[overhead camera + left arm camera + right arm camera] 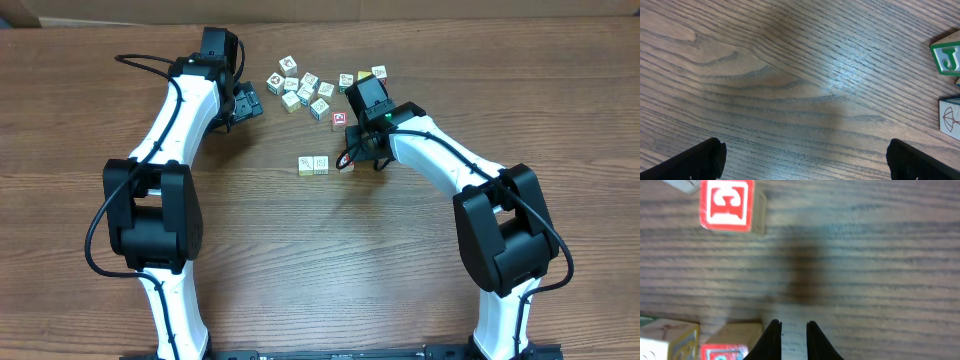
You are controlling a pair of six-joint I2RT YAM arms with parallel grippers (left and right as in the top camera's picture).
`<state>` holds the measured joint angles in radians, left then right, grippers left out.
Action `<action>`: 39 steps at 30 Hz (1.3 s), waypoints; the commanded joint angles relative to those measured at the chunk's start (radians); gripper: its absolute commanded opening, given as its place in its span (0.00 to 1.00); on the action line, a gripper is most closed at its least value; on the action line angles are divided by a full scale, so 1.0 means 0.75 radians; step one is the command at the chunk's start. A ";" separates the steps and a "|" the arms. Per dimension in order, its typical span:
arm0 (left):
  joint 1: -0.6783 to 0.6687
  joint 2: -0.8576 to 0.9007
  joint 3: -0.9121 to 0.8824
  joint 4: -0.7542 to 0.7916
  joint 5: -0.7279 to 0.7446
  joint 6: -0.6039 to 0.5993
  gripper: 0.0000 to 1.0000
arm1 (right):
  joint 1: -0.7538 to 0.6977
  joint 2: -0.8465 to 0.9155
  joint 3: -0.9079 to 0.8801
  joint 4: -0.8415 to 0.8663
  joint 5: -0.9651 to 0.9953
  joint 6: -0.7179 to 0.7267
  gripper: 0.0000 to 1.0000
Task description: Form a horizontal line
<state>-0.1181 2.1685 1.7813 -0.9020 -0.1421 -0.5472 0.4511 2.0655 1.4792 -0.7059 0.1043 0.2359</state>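
Closest to the overhead lens rose the black elbow housings of the left arm (pixel 150 215) and the right arm (pixel 505 225). Beyond them, on the wooden table (pixel 80 120), we found the horizontal line (pixel 314 165): two pale cubes touching side by side in plain sight, its right end hidden under the right gripper (pixel 352 160). Up the table from that gripper sat a red-faced cube (pixel 340 120) on its own, and farther on lay the loose cluster (pixel 310 90), near which the left gripper (pixel 245 103) hung. From the left wrist we saw its fingers (pixel 700 160) spread wide apart over bare wood, holding nothing, with a green-lettered cube (pixel 946 57) and a cream picture cube (pixel 950 117) at the right edge; the line was out of that view. From the right wrist the fingertips (pixel 772 340) stood nearly together with only a sliver of wood between them, clamped on nothing. The line's end cube (pixel 730 340), whitish with a red-trimmed top, lay just to their left; whether it touched the finger we could not tell. We judged these cubes light, hard and stiff, in no way fragile, but ready to slide or twist on the smooth wood, so a stray nudge could throw the row crooked. The sound hold would be across two opposite flat faces, low down, with the jaws squared to them.
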 commanded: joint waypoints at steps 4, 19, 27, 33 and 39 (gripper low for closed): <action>-0.009 0.003 0.026 -0.003 0.006 0.012 1.00 | -0.007 -0.033 0.017 -0.024 -0.037 0.005 0.14; -0.009 0.003 0.026 -0.003 0.007 0.012 1.00 | -0.007 -0.033 0.017 -0.050 -0.193 0.006 0.14; -0.009 0.003 0.026 -0.003 0.007 0.012 1.00 | -0.007 -0.033 0.016 -0.068 -0.251 0.006 0.14; -0.009 0.003 0.026 -0.003 0.006 0.012 1.00 | -0.007 -0.033 0.017 -0.073 -0.274 0.007 0.14; -0.009 0.003 0.026 -0.003 0.006 0.012 1.00 | -0.007 -0.033 0.017 -0.085 -0.287 0.041 0.14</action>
<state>-0.1177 2.1685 1.7813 -0.9020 -0.1421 -0.5472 0.4515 2.0651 1.4792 -0.7715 -0.0982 0.2493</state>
